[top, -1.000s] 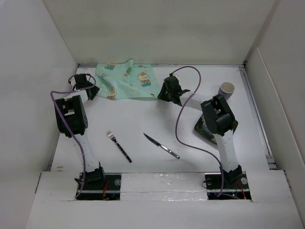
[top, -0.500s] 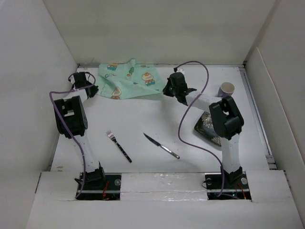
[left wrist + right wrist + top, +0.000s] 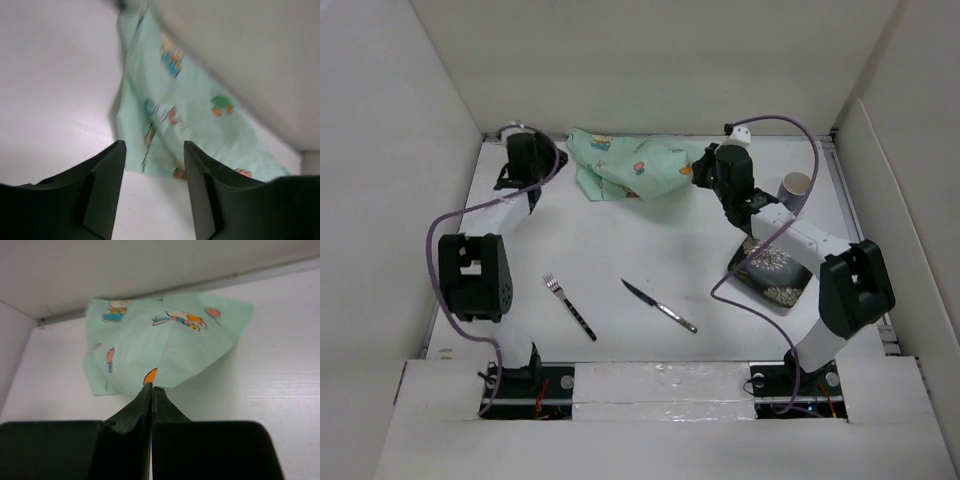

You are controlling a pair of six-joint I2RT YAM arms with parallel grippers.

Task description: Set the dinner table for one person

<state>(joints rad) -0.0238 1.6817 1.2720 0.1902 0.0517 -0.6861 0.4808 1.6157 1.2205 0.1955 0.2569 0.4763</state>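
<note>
At upper left the left gripper [image 3: 154, 147] hangs with jaws wide apart and empty, the dinner table [image 3: 640, 240] beneath it. Just to its right, at top centre, the mint-green placemat [image 3: 630, 165] sits bunched on that table. Further right, the right gripper [image 3: 151, 390] is clamped tight on the cloth's edge, high over the table.

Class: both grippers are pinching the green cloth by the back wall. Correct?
Not quite: only the right gripper pinches the cloth. The left gripper is open and off it, as the left wrist view shows.
</note>
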